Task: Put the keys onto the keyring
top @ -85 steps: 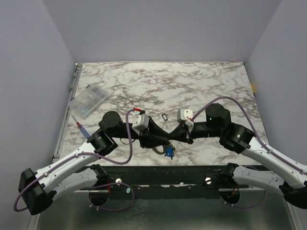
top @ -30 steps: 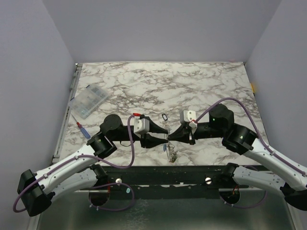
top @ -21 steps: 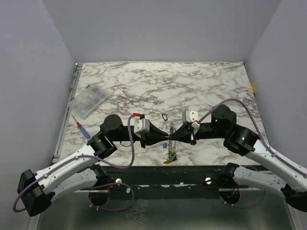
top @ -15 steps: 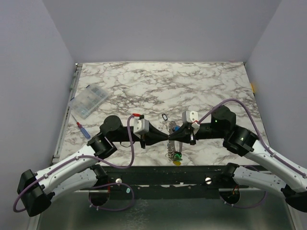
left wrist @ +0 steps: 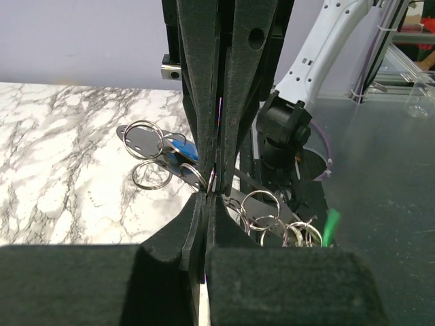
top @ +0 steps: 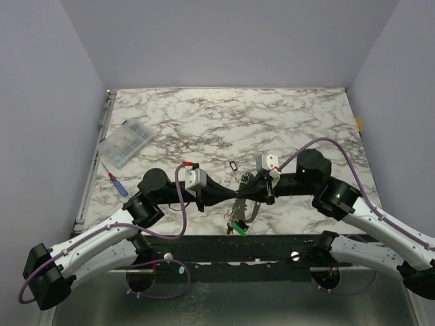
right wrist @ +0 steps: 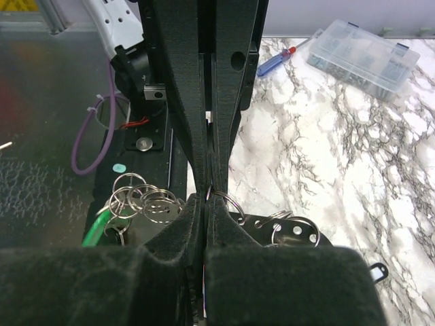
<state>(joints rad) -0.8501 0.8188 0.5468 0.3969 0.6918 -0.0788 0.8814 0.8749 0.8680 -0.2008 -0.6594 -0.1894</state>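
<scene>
- left gripper [left wrist: 209, 197] has gone from half spread a second ago to pressed together, and the arm's forearm sits a little lower and further left in the top view.
- keys [top: 237, 216] hung with the green tag at the bottom of the bunch half a second ago; now that green tag [top: 239, 229] is still at the bottom, by the table's near edge.
- left claw is pinched on a silvery split ring of the bunch, seen at its fingertips in the left wrist view.
- right gripper [right wrist: 206, 195] is also pressed together, nipping a ring at its tips.
- both claws meet nose to nose, fingertips almost touching, with the bunch hanging just below and between them.
- blue key head [left wrist: 182, 149] lies beside a flat metal tag with loose rings, just left of the fingers.
- keyring [top: 233, 166], a small dark loop, lies flat on the marble table [top: 292, 115], just beyond the grippers and apart from the bunch.
- clear compartment box [top: 126, 143] sits near the table's left edge, with a red and blue screwdriver [top: 117, 183] just nearer than it.
</scene>
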